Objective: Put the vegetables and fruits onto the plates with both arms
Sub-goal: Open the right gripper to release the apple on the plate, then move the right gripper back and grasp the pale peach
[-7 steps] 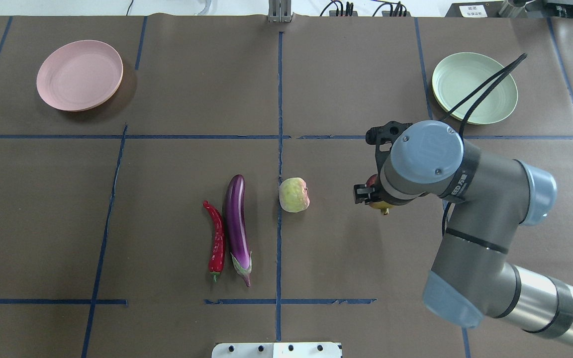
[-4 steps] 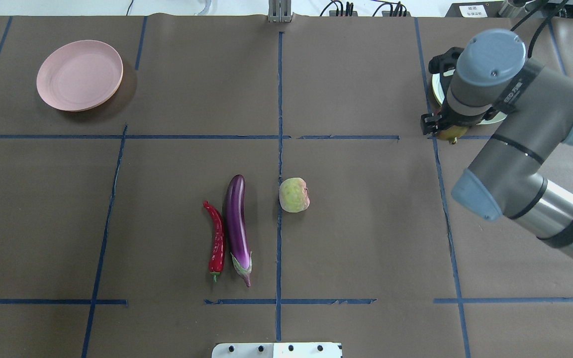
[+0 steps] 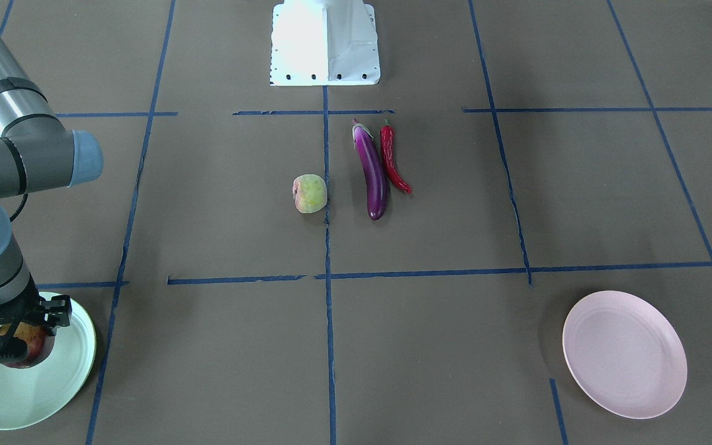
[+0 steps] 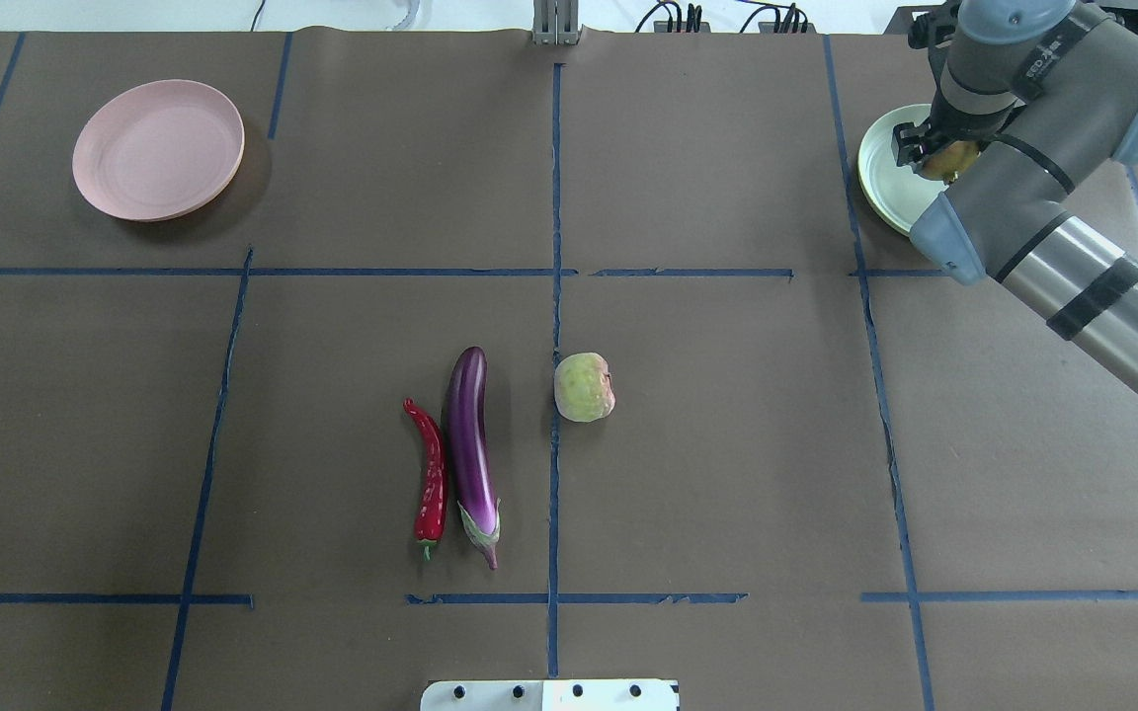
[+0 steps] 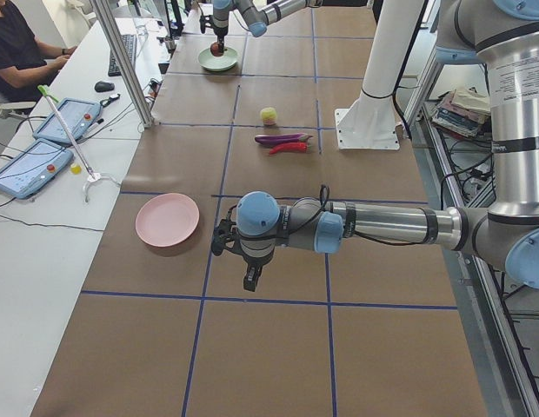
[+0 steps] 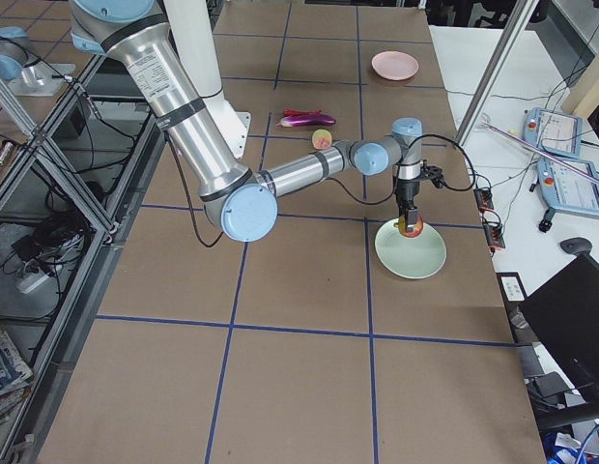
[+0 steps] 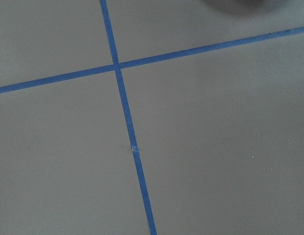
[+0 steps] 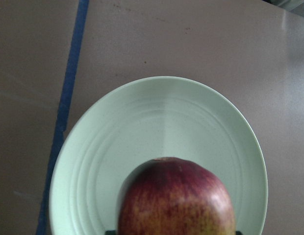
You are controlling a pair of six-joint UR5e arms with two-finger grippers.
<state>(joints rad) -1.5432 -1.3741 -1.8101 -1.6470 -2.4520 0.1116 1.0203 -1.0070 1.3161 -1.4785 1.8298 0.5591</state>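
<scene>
My right gripper (image 4: 933,150) is shut on the round reddish-brown pomegranate (image 8: 176,200) and holds it just above the pale mint green plate (image 8: 162,117) at the far right; the plate also shows in the overhead view (image 4: 883,186). The pale pink plate (image 4: 158,148) lies at the far left with nothing on it. The purple eggplant (image 4: 470,449), the red chili pepper (image 4: 431,479) beside it, and the pale green fruit (image 4: 584,386) lie mid-table. My left gripper (image 5: 242,261) shows only in the exterior left view, low over the table near the pink plate (image 5: 167,219); I cannot tell if it is open.
The white base block (image 4: 549,694) sits at the near table edge. Blue tape lines cross the brown table cover (image 4: 727,474). A metal post (image 4: 555,20) and cables stand at the far edge. Tablets (image 5: 30,165) lie on the operators' side table.
My right arm has carried the pomegranate from right of the table's middle away and to the right, and it now hangs over the mint green plate. The other produce has not moved.
</scene>
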